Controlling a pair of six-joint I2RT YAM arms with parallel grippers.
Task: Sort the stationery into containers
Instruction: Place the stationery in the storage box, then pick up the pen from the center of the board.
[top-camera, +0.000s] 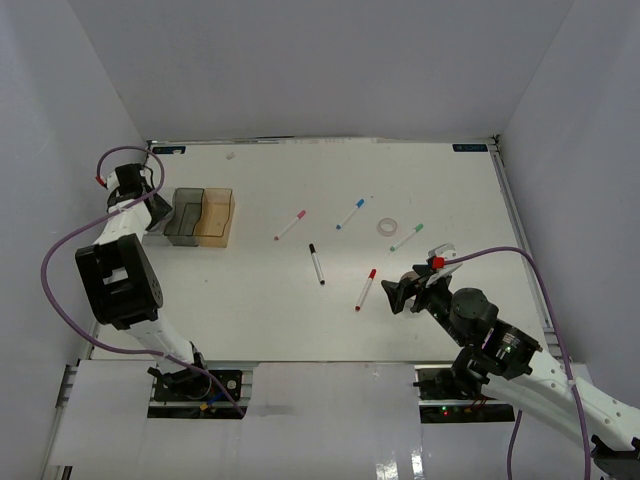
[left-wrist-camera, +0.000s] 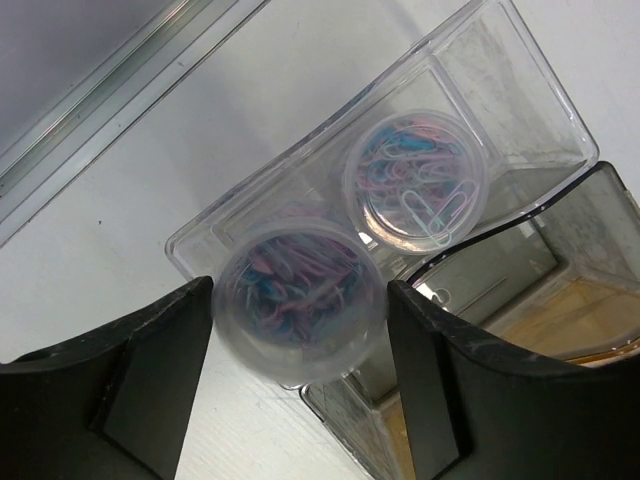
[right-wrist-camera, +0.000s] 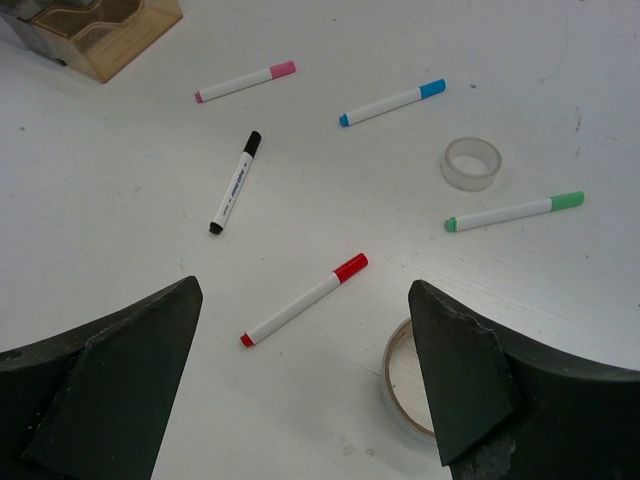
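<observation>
My left gripper (left-wrist-camera: 300, 300) hangs over the clear bin (left-wrist-camera: 505, 70) at the table's far left. Its jaws stand open round a blurred clear jar (left-wrist-camera: 298, 300) of coloured clips. A second jar (left-wrist-camera: 415, 180) lies in the clear bin. The smoky grey bin (top-camera: 184, 216) and amber bin (top-camera: 214, 217) stand beside it. Pink (top-camera: 291, 225), blue (top-camera: 351, 213), green (top-camera: 407, 237), black (top-camera: 316, 264) and red (top-camera: 366, 289) markers lie on the table. One tape roll (top-camera: 387, 226) lies among them. My right gripper (top-camera: 400, 293) is open and empty above the red marker (right-wrist-camera: 304, 299) and a second tape roll (right-wrist-camera: 403, 385).
The white table has a raised rail along its left edge (left-wrist-camera: 120, 90), close to the clear bin. White walls enclose the back and sides. The left arm's purple cable (top-camera: 60, 250) loops out to the left.
</observation>
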